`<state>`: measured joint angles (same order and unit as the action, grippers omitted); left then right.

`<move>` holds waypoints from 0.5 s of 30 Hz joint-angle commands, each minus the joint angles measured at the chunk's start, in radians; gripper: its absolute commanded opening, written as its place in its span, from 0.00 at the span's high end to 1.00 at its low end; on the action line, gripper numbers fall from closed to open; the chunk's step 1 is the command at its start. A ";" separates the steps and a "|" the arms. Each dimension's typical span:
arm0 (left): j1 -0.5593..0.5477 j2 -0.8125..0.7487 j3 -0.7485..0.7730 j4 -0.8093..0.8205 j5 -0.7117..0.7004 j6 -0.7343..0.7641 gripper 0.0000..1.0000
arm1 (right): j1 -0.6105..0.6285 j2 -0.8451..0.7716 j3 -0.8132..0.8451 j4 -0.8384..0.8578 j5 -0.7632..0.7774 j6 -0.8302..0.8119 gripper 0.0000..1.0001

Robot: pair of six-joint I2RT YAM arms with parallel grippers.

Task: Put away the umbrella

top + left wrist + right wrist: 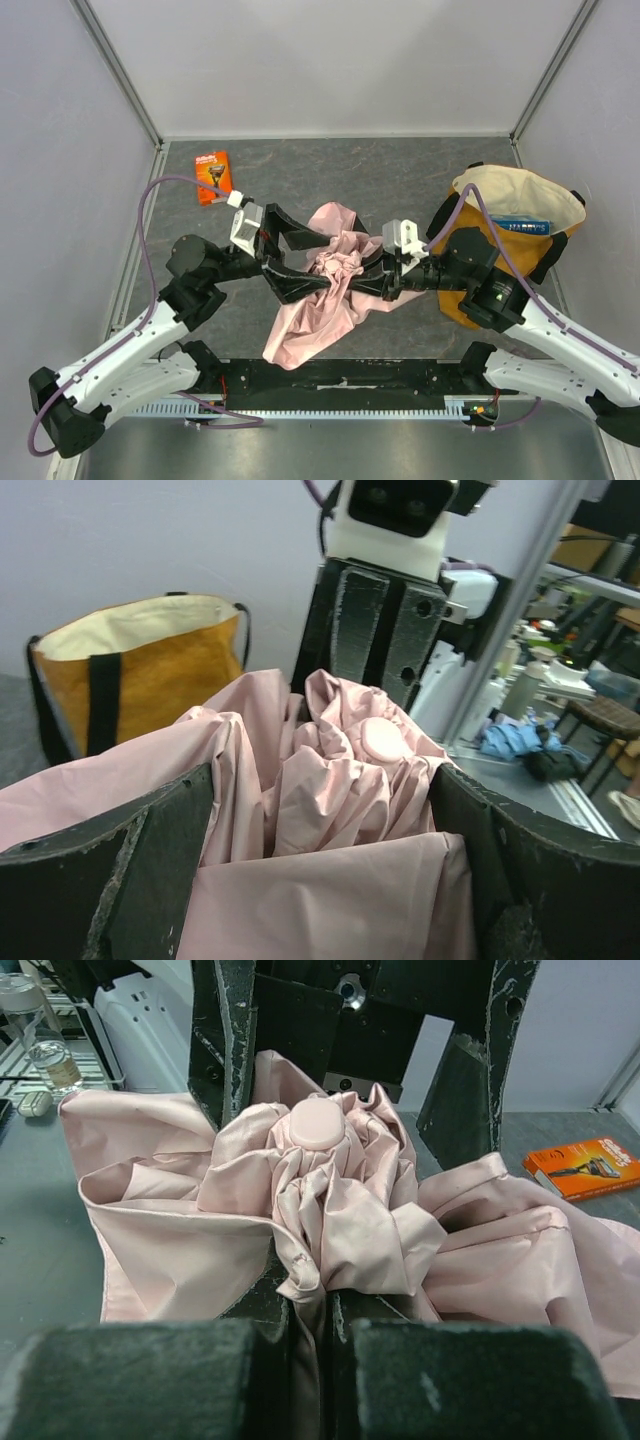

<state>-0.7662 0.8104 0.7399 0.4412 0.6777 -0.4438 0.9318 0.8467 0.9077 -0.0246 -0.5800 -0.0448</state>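
The pale pink umbrella (310, 320) is held crumpled in the air above the table's middle, its fabric bunched round a round pink cap (318, 1123). My left gripper (318, 262) is open wide, and the fabric bundle (330, 790) fills the space between its two fingers (100, 870). My right gripper (352, 280) faces it from the right. It is shut on a fold of the umbrella fabric (340, 1200) and shows in its own wrist view (325, 1305). Shaft, rib tips and handle are hidden in the fabric.
A mustard-yellow tote bag (510, 200) stands open at the right, behind my right arm, with a blue box (520, 226) in it. The bag also shows in the left wrist view (150, 670). An orange razor pack (213, 177) lies at the back left.
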 commanded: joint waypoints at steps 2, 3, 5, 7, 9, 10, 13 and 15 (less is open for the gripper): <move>-0.001 0.048 0.025 0.200 0.180 -0.147 0.07 | -0.001 0.011 0.068 0.035 -0.020 -0.006 1.00; -0.001 0.059 0.033 0.194 0.184 -0.162 0.07 | -0.001 0.024 0.077 0.028 -0.002 -0.009 1.00; -0.002 0.075 0.036 0.191 0.166 -0.174 0.07 | -0.001 0.055 0.106 -0.021 0.023 -0.015 1.00; -0.002 0.082 0.032 0.162 0.105 -0.174 0.07 | -0.001 0.087 0.134 -0.055 0.042 -0.018 1.00; -0.002 0.075 0.026 0.133 0.034 -0.183 0.07 | -0.001 0.117 0.166 -0.098 0.071 -0.032 1.00; -0.002 0.070 0.023 0.129 0.020 -0.193 0.07 | -0.001 0.130 0.183 -0.127 0.090 -0.044 1.00; -0.002 0.052 0.027 0.106 -0.023 -0.234 0.07 | -0.001 0.150 0.224 -0.190 0.164 -0.067 1.00; -0.007 0.055 0.029 0.106 -0.032 -0.246 0.10 | -0.001 0.170 0.253 -0.221 0.172 -0.070 1.00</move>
<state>-0.7528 0.8745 0.7399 0.5385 0.6739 -0.6037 0.9318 0.9756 1.0794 -0.2008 -0.5140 -0.0723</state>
